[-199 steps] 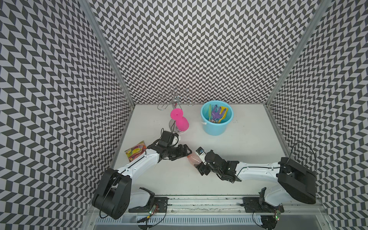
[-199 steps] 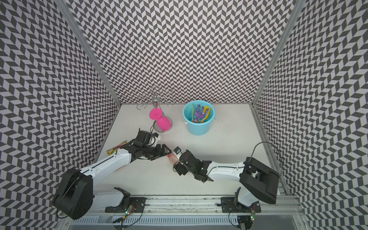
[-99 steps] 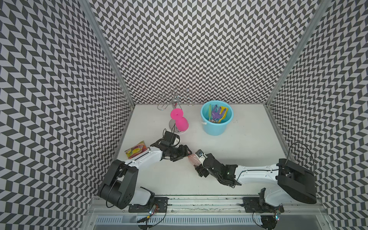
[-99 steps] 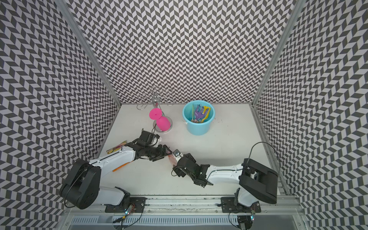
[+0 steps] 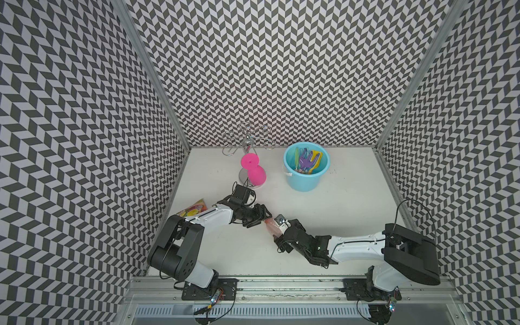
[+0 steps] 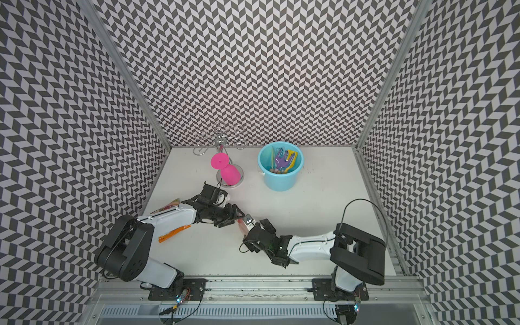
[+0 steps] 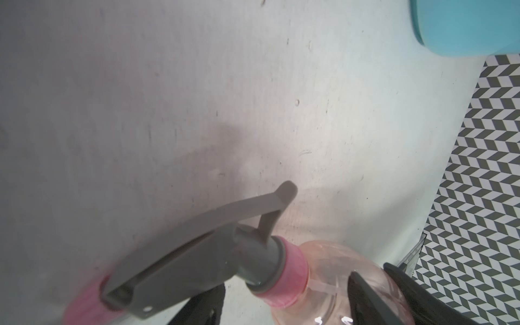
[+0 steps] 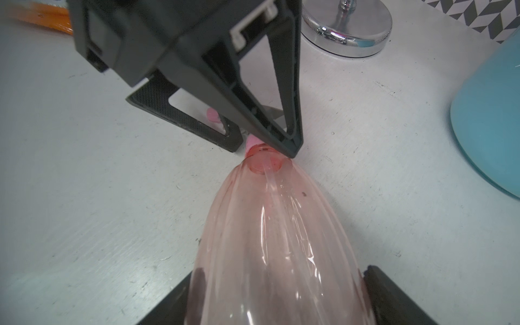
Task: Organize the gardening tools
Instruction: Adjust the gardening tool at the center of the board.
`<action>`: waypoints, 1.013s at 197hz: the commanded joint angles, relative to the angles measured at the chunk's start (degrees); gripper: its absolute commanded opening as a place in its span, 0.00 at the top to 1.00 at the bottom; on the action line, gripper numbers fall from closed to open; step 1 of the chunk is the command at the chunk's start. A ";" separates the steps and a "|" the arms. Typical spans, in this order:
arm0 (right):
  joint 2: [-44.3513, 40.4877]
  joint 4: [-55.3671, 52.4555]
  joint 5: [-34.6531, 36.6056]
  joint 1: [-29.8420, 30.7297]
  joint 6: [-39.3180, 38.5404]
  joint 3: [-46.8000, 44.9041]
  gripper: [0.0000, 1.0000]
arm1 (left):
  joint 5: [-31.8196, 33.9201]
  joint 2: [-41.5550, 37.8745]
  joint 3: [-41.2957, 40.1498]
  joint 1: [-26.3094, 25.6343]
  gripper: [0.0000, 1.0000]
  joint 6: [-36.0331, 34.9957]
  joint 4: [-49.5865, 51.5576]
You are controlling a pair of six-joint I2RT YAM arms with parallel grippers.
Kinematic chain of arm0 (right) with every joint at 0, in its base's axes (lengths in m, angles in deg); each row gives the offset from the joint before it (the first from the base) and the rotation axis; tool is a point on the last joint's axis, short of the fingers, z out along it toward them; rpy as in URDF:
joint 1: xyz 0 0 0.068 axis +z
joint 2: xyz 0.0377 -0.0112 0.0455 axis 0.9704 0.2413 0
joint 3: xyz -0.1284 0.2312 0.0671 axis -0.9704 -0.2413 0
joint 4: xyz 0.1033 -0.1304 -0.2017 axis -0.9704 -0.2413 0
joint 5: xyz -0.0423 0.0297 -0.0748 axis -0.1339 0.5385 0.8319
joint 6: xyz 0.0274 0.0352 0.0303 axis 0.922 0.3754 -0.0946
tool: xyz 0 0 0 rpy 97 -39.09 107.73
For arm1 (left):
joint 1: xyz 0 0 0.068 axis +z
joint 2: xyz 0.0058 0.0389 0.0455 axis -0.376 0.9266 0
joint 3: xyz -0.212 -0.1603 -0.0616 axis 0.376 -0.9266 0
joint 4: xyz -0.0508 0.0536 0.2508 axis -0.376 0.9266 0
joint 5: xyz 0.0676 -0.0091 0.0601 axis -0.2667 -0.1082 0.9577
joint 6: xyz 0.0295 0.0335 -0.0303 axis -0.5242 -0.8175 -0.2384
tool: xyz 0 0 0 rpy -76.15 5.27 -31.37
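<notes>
Gripping the spray bottle (image 8: 270, 230) is the right end effector (image 8: 278, 295); the left end effector (image 8: 263, 146) straddles its neck, grip unclear.

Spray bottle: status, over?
Right gripper holding spray bottle body. Left gripper open, astride its neck. Nothing between it and bucket.

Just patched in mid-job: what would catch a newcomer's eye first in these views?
Both arms meet mid-table on the translucent pink spray bottle: the right gripper clamps its body, while the left gripper has its fingers around the neck. Farther back, the blue bucket holds colourful toy tools, beside a bright pink cup on a chrome stand.
</notes>
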 commanded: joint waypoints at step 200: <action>-11.81 -0.76 6.22 2.68 0.07 -0.36 0.02 | -0.02 3.97 2.09 1.27 0.82 -0.93 -3.20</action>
